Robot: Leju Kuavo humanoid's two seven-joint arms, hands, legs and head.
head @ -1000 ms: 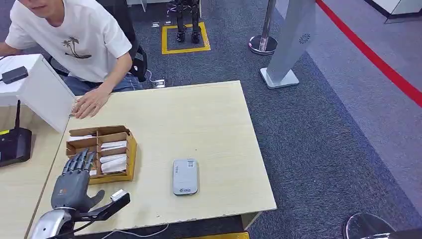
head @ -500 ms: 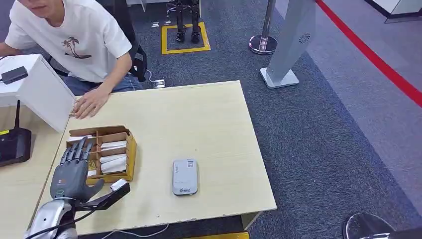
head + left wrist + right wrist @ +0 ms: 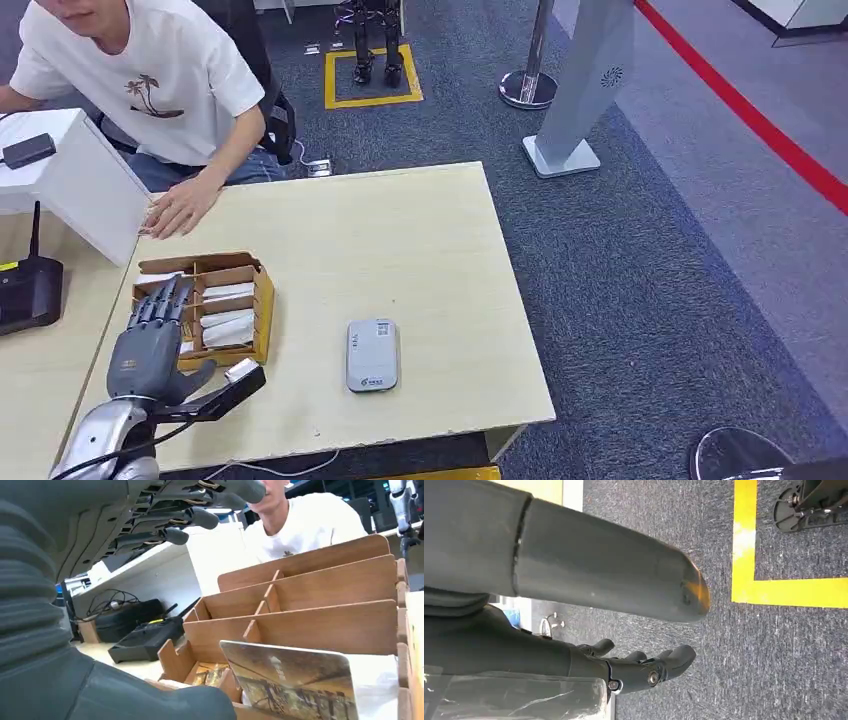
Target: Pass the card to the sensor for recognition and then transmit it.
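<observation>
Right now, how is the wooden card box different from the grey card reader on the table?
The wooden card box is brown, open on top and split into compartments that hold cards; the grey card reader is a flat closed slab with rounded corners. The box rises well above the table; the reader lies low. The left hand hovers at the box; nothing is near the reader. Both rest on the table.

1. The left hand [image 3: 150,345] reaches forward from its silver arm, palm down, fingers [image 3: 160,303] straight and spread, thumb out to the side, holding nothing.
2. The right hand [image 3: 634,667] hangs low, fingers loosely apart, holding nothing.
</observation>
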